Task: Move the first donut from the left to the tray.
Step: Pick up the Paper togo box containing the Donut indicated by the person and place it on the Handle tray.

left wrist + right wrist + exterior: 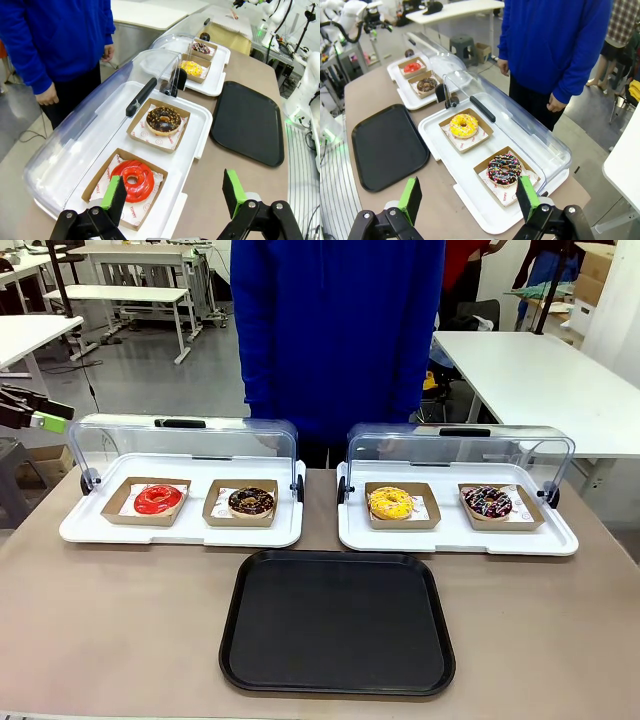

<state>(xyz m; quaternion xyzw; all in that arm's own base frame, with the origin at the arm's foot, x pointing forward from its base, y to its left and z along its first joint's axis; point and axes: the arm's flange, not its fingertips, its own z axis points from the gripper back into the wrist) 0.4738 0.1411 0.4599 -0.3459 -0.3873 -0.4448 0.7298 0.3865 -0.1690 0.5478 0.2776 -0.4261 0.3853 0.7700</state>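
Cardboard (89, 189) beside the red donut (133, 178) hides behind the spread left tool (174, 182); right tool (469, 182) equally spread.

Front camera sits at the near edge of the tabletop (120, 640), facing straight across to the person (335, 330) at the far edge. Left wrist camera hovers above the left end, looking down its length; right wrist mirrors it from the right end. All three share the black tray (335, 625).
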